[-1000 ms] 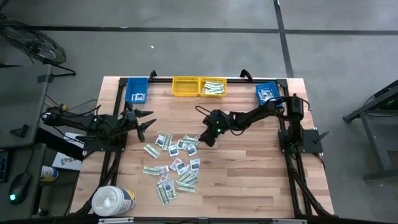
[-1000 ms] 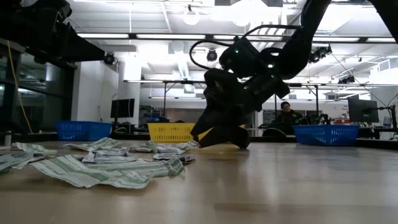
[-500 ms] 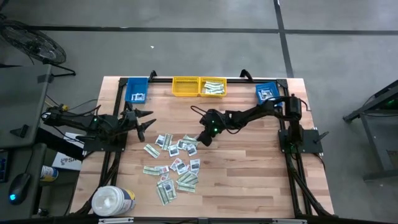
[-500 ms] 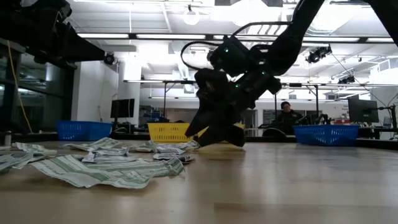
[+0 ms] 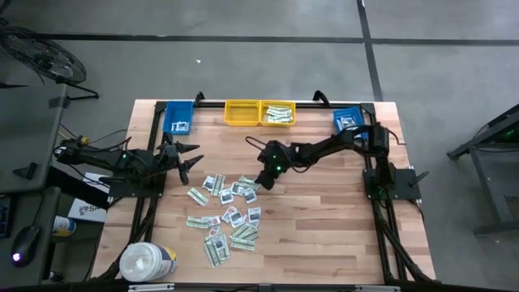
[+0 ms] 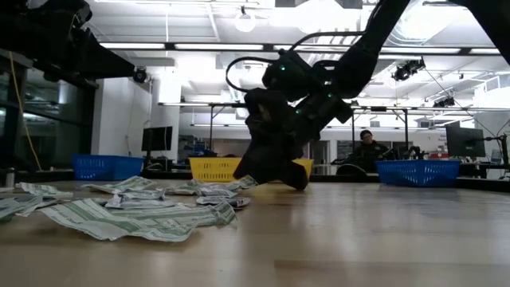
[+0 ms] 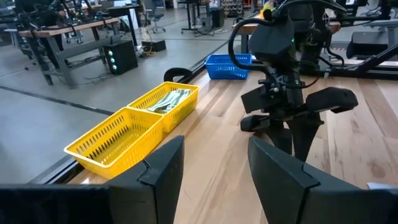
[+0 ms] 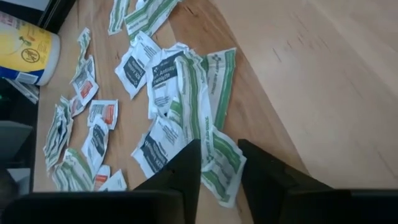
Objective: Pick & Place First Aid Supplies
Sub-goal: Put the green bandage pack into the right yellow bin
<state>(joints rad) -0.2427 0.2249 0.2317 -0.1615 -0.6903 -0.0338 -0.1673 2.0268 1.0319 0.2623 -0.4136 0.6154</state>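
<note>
right gripper shifted left onto packets, fingers parted; left gripper spread, near blue bin

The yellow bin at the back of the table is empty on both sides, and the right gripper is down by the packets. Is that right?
Not quite. The yellow bin is empty only on its left side; the high view shows green-white strip packets in its right side. The right gripper is indeed down at the edge of the packet pile.
</note>
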